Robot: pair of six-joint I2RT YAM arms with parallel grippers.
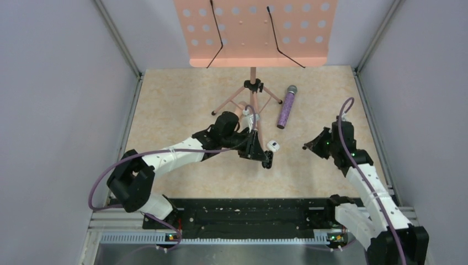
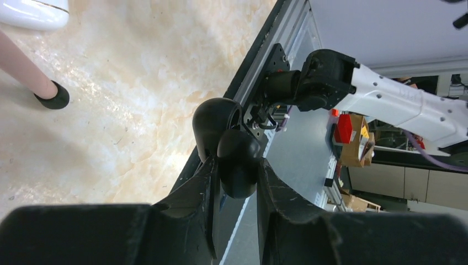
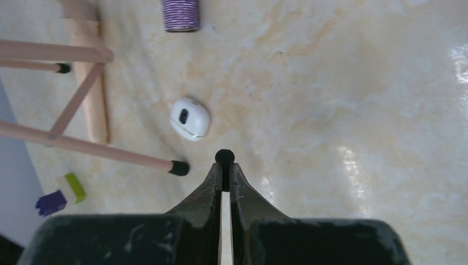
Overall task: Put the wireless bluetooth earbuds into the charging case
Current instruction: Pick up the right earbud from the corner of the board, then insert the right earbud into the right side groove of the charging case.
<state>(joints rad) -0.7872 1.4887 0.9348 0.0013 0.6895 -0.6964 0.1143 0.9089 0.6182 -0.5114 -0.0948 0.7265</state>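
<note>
My left gripper (image 2: 236,171) is shut on the black charging case (image 2: 234,146), whose lid (image 2: 212,118) stands open; it hangs above the table, and in the top view (image 1: 267,160) it is at mid-table. My right gripper (image 3: 224,168) is shut on a small earbud: its black round tip (image 3: 224,157) pokes out past the fingertips and a white strip shows between them. It sits right of centre in the top view (image 1: 307,146). A closed white charging case lies on the table just ahead-left of it, between the two grippers (image 1: 272,146).
A pink music stand (image 1: 254,33) rises at the back, with tripod legs (image 3: 83,144) and a black foot (image 3: 179,167) near the white charging case. A glittery purple microphone (image 1: 286,106) lies right of it. A purple-and-yellow cube (image 3: 60,194) sits left of the legs. Grey walls stand on both sides.
</note>
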